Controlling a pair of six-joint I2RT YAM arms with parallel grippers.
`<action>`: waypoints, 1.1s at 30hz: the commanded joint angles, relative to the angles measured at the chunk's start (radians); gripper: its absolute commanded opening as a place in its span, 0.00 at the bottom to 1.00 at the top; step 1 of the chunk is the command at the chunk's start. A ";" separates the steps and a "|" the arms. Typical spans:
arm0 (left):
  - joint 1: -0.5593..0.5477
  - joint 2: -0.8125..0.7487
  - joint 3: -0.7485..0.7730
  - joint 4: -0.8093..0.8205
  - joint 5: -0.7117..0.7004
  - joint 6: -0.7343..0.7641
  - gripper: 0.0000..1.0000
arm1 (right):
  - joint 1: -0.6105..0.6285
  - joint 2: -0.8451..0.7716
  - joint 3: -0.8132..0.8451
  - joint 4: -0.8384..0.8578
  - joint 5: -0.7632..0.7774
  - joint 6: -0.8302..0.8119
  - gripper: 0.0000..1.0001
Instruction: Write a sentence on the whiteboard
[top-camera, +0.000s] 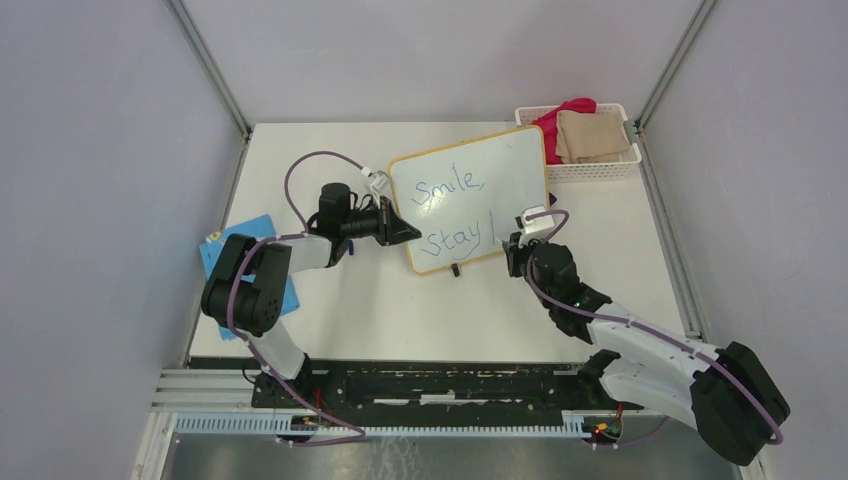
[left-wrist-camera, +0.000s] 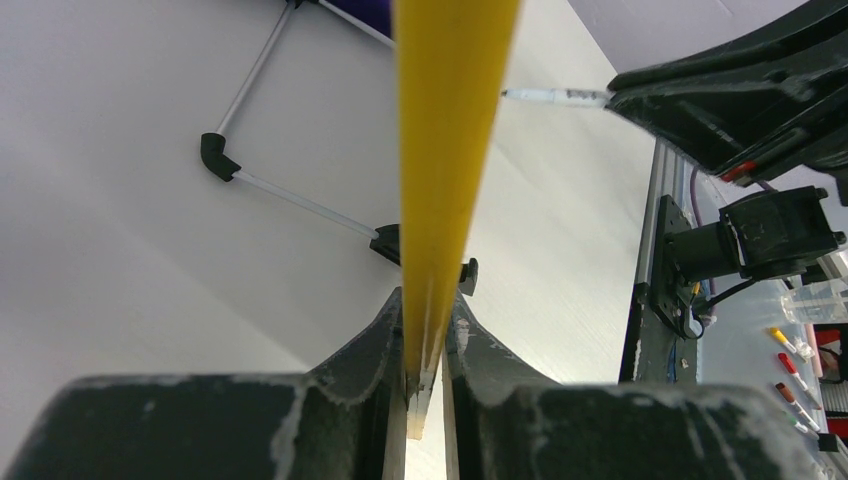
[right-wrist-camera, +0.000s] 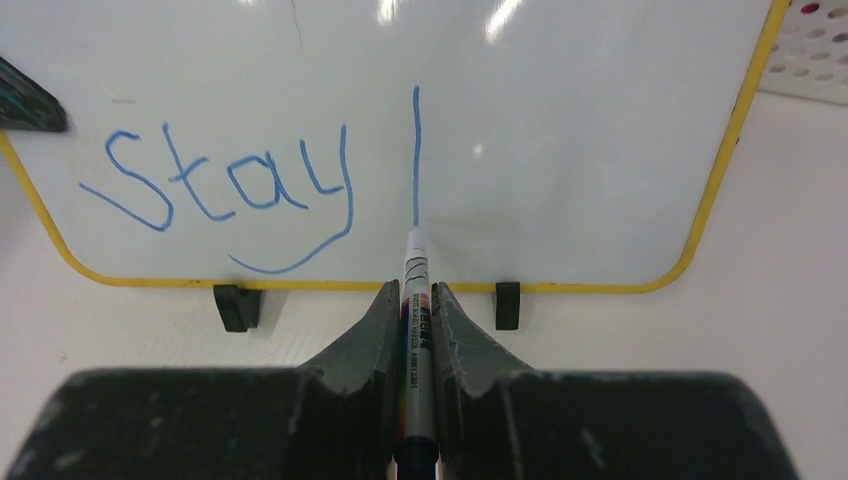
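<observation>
**A:** Where is the whiteboard (top-camera: 470, 195)?

**B:** It stands on its small black feet (right-wrist-camera: 237, 305) toward the far middle of the table (top-camera: 400, 320). Its written face is turned to the right arm.

**A:** And the sentence (right-wrist-camera: 230, 185)?

**B:** It's in blue marker on two lines, "Smile," above "Stay". A single upright stroke (right-wrist-camera: 416, 150) comes just after "Stay".

**A:** What is the right tool (right-wrist-camera: 413, 292) doing?

**B:** It is clenched on a marker (right-wrist-camera: 416, 262), fingers on either side of the barrel. The tip touches the board at the foot of that upright stroke, just above the yellow bottom frame and between the two feet.

**A:** And the left tool (left-wrist-camera: 425, 305)?

**B:** It is clamped on the board's yellow frame at its left edge. In the wrist view the frame runs straight up from between the fingers, pinched on both sides.

**A:** Anything else around?

**B:** A white basket (top-camera: 590, 168) sits at the far right corner of the table, just beside the board's upper right corner. It holds a pink cloth (top-camera: 565, 110) and a tan cloth (top-camera: 592, 135). A blue card (top-camera: 245, 235) lies at the table's left edge, well apart from the board and partly hidden by the left arm.
</observation>
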 joint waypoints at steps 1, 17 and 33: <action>-0.006 0.001 0.009 -0.079 -0.070 0.070 0.02 | -0.005 -0.037 0.103 0.023 0.053 -0.029 0.00; -0.008 -0.001 0.009 -0.079 -0.070 0.071 0.02 | -0.024 0.062 0.188 0.015 0.075 -0.028 0.00; -0.008 -0.004 0.009 -0.079 -0.070 0.071 0.02 | -0.025 0.122 0.202 0.008 0.047 -0.032 0.00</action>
